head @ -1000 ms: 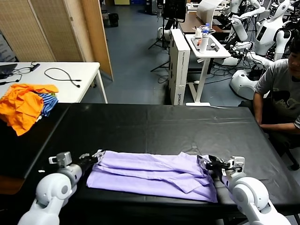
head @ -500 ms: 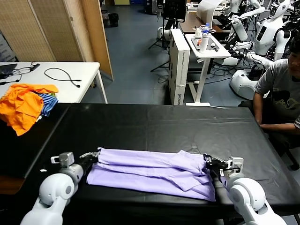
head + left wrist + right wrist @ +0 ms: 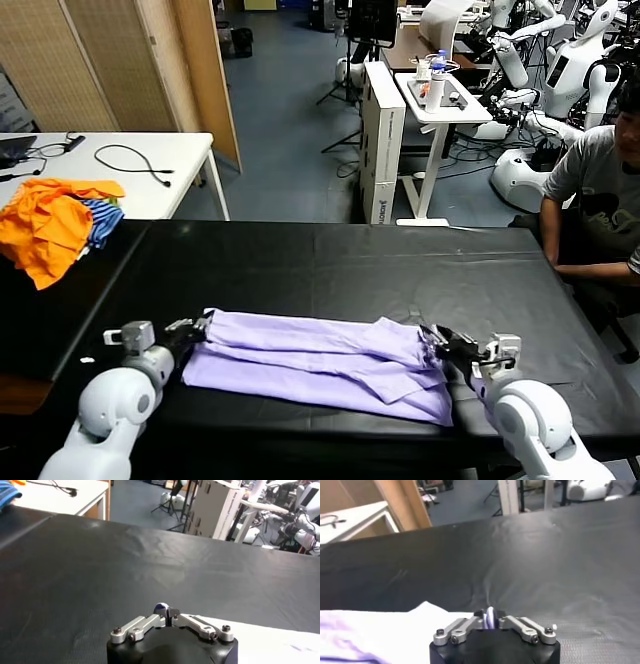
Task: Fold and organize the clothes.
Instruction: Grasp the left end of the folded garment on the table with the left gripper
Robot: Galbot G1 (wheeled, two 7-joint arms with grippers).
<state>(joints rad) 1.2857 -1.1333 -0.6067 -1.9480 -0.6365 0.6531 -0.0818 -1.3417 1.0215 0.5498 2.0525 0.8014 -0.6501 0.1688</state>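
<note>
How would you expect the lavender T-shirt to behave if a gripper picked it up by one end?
The lavender T-shirt would probably sag and unfold: it lies in soft, creased layers on the black table. It looks thin, so likely light for its area. Pushed, it would probably bunch up, not slide whole. The left gripper and right gripper sit at its two ends.

Even indoor light falls from overhead; the black desk (image 3: 330, 270) shows soft sheen, faint shadows, and the wrist views look slightly blurred.
</note>
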